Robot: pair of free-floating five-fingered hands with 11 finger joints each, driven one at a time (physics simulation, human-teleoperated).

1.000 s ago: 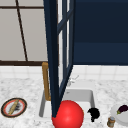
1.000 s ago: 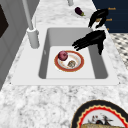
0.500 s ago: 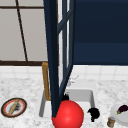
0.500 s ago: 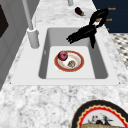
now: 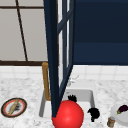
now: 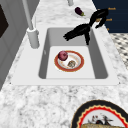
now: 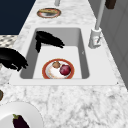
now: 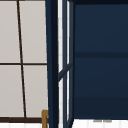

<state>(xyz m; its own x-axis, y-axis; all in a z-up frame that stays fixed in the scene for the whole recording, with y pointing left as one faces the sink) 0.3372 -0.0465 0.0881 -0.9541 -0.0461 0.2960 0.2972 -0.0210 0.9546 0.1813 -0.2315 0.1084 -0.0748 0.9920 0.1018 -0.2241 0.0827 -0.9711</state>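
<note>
**Hands above the sink, plate lying in the basin**

Hovering over the white rectangular sink basin, the left hand sits in the upper middle of the left side view, its black fingers stretched out fairly straight toward the faucet side and closed round nothing. Below it, at the centre of that frame, lies the round orange-rimmed plate on the basin floor, carrying a dark red apple and a small brownish lump; the hand is apart from both. The right hand hangs at the upper right of the same frame, over the counter edge, fingers loosely drooping and holding nothing. Behind it, near the top edge, a purple eggplant rests on a white plate. The grey upright faucet stands at the left of the basin. In the front view a large red sphere fills the lower middle, beside an open dark blue cabinet door
</note>
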